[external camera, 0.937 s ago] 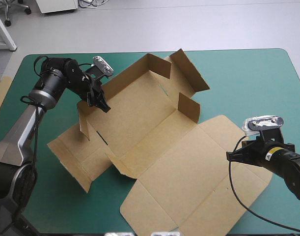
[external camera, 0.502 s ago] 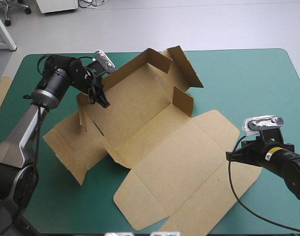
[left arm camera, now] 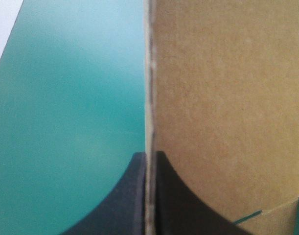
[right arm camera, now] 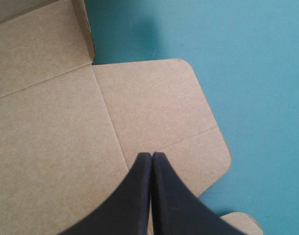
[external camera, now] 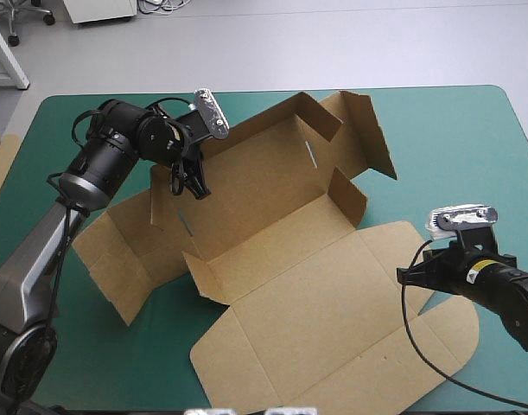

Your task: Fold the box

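Because the brown box [external camera: 281,259], spread mid-table on the teal-green cover [external camera: 471,156], looks light, stiff and springy at its creases, edges suit gripping: the left gripper [left arm camera: 149,157] pinches its far-left wall, while the right gripper [right arm camera: 151,155] hovers, fingers together, above the lid's right flap.

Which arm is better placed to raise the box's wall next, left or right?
Left. The left tool is shut on the edge of a raised wall of the box. The right tool is shut, empty, above a flap of the flat lid, away from any wall.
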